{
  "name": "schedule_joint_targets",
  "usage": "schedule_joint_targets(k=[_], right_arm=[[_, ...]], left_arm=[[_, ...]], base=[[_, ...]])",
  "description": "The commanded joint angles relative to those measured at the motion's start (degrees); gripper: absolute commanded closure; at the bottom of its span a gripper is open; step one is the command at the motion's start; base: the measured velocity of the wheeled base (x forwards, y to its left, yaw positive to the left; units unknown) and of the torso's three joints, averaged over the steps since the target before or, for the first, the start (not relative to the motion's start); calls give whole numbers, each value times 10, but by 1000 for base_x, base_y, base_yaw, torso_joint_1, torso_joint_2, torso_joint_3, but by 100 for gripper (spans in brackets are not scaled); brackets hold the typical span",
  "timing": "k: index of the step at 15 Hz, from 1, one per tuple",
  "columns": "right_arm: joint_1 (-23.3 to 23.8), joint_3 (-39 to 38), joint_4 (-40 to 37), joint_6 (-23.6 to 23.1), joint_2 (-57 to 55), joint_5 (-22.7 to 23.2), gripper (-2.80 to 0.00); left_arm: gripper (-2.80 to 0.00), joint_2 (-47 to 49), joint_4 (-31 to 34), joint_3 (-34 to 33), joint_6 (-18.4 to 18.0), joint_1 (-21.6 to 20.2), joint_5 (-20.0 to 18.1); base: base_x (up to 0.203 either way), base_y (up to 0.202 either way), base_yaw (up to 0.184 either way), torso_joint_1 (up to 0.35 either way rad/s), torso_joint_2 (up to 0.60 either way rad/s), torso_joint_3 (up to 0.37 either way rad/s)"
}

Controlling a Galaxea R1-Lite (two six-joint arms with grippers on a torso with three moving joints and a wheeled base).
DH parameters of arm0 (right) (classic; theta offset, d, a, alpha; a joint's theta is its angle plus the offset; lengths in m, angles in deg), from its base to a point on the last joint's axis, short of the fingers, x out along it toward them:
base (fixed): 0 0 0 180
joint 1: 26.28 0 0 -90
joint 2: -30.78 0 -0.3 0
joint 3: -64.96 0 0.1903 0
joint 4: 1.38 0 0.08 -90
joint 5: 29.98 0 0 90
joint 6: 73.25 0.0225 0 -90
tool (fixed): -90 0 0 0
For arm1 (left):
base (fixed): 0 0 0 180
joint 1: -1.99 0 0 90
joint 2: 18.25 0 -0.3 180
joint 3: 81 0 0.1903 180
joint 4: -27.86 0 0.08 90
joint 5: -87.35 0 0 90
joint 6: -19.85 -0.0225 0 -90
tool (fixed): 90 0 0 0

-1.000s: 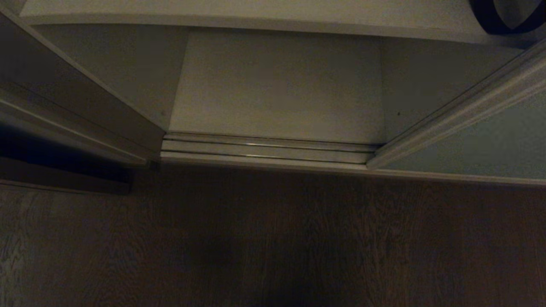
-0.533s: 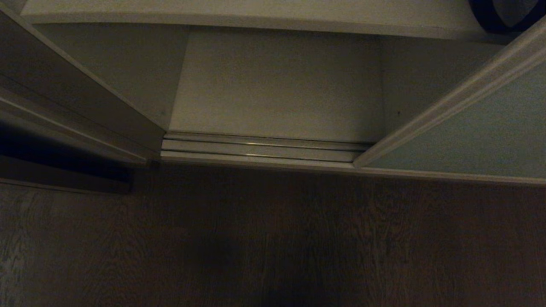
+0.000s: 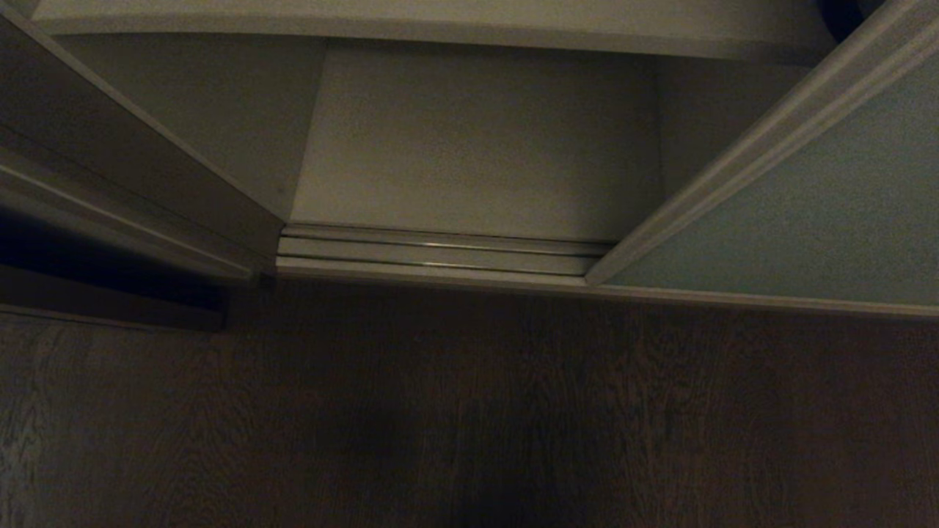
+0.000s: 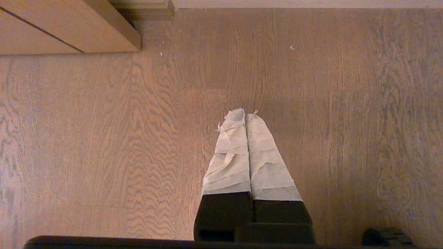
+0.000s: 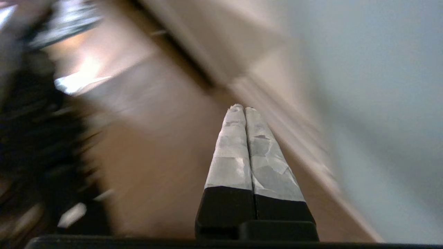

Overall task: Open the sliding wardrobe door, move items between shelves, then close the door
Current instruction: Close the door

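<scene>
The sliding wardrobe door (image 3: 829, 213), a pale grey-green panel with a slim light frame, stands at the right of the head view, partly across the opening, and fills one side of the right wrist view (image 5: 373, 86). A white shelf (image 3: 469, 22) crosses the top above the wardrobe's white bottom board (image 3: 477, 139). The floor rail (image 3: 440, 253) lies bare in front. Part of a dark blue item is in view on the shelf at the top right. My right gripper (image 5: 244, 108) is shut and empty, near the door. My left gripper (image 4: 245, 114) is shut and empty, hanging parked over the wooden floor (image 4: 104, 138).
The wardrobe's left side wall (image 3: 147, 169) slants down to the rail. Dark wooden floor (image 3: 469, 411) lies before the wardrobe. A wooden furniture corner (image 4: 69, 27) and a skirting board (image 4: 145, 10) show in the left wrist view.
The sliding door has moved leftward along the rail, narrowing the opening. The dark shape at the top right has slipped almost out of the head view.
</scene>
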Motion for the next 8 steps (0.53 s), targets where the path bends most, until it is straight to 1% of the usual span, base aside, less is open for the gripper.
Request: schedule_joint_targets(k=[1,3,6,7,8], right_arm=[[0,-1,-35,-9,79,43,0],[3,-4,-68,-11,131,59,0],[24,-3,-138,-9,193,63,0],[33,-2,-156,-8,212,59,0],[49,-6,-158,-7,220,42,0]], left_arm=[[0,1,0,0,0,0,0],[0,1,0,0,0,0,0],[0,1,0,0,0,0,0],[0,1,0,0,0,0,0],[0,1,0,0,0,0,0]], base=[[0,0,0,0,0,0],[0,0,0,0,0,0],[0,0,0,0,0,0],[0,0,0,0,0,0],[0,0,0,0,0,0]])
